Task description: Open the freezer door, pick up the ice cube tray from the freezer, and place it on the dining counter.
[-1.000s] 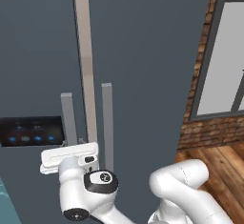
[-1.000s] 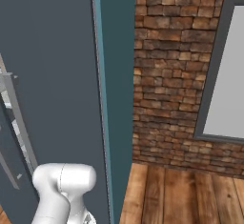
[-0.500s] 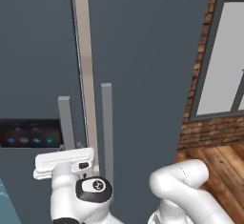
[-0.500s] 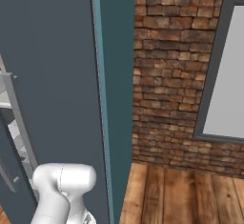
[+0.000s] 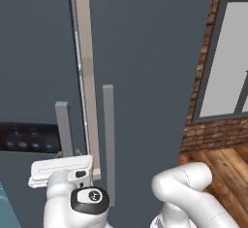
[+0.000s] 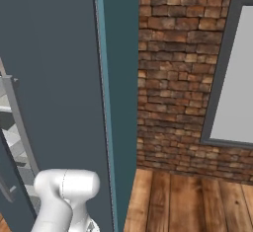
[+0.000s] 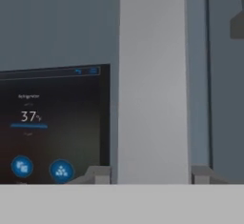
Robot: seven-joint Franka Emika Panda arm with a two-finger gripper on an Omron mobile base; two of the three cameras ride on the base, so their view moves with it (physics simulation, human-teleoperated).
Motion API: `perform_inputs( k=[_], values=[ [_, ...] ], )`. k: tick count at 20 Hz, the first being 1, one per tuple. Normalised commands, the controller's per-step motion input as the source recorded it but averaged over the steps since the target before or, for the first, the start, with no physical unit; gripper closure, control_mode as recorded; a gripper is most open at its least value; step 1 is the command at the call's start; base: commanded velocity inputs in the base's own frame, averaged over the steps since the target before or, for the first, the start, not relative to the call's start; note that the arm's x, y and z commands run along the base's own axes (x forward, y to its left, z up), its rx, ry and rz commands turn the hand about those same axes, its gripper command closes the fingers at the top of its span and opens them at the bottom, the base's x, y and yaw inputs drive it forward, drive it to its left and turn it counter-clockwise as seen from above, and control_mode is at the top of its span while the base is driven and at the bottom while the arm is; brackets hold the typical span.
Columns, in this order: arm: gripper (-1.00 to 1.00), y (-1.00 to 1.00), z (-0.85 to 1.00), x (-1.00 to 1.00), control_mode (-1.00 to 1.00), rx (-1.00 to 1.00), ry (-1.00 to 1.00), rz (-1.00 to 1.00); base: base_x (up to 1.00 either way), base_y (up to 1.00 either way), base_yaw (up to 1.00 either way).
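The slate-grey freezer (image 5: 155,76) fills the left base view. Its freezer door (image 5: 34,67), with the black blue-lit panel (image 5: 26,137), stands slightly ajar, and a pale strip (image 5: 87,76) shows in the gap beside the plain door. My gripper (image 5: 60,170) sits at that door's grey bar handle (image 5: 63,125). In the hand view the handle (image 7: 152,75) runs between my fingertips (image 7: 97,174), and the gripper (image 7: 150,174) is shut on it, next to the panel (image 7: 52,127). Pale inner shelves (image 6: 15,147) show through the gap in the right base view. The ice cube tray is hidden.
The plain door's handle (image 5: 108,139) stands just right of my hand. A teal cabinet side (image 6: 118,78) borders the fridge on the right. Beyond it are a brick wall (image 6: 173,78), a window (image 6: 237,68) and a wooden floor (image 6: 188,201).
The gap between the two doors has widened as the panel door swings out. My hand has moved left and lower in the left base view, with the handle.
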Motion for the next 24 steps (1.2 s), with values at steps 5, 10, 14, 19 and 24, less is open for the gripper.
perform_inputs(
  k=[5, 10, 14, 19, 24],
  values=[
    [1.0, 0.35, 0.0, -0.29, -1.0, 0.0, 0.02, 0.0, 0.0, 0.0, 0.0],
    [1.0, 0.31, 0.0, -0.26, -1.0, 0.0, 0.03, 0.0, 0.0, 0.0, 0.0],
    [1.0, 0.3, 0.0, -0.34, -1.0, 0.0, 0.02, 0.0, 0.0, 0.0, 0.0],
    [1.0, 0.32, 0.0, -0.34, -1.0, 0.0, 0.02, 0.0, 0.0, 0.0, 0.0],
    [1.0, 0.31, 0.0, -0.32, -1.0, 0.0, 0.02, 0.0, 0.0, 0.0, 0.0]
  ],
)
